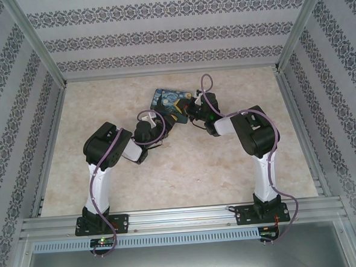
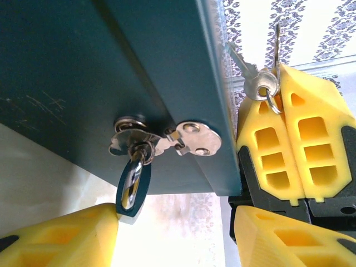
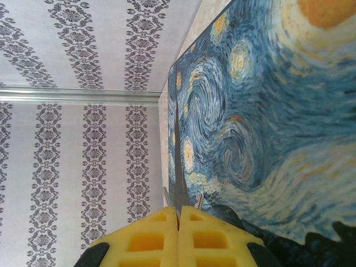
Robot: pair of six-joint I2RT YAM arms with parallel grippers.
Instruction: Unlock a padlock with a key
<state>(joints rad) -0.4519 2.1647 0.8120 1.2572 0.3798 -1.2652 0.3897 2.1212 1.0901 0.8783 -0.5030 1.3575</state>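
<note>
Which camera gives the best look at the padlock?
Left wrist: the padlock hangs close up from the hasp. From the top camera it is too small to tell; the right wrist faces the painted box.

Box (image 3: 267, 111) lid painted with dark-blue swirls, yellow and orange spots; side plain dark teal. Padlock (image 2: 132, 186) teal-bodied, shackle silver. Key (image 2: 258, 83) silver. Yellow seen on right gripper (image 3: 178, 216) fingers. Table (image 1: 186, 169) marbled beige. Walls (image 1: 160, 35) white, banded with grey floral stripes.
</note>
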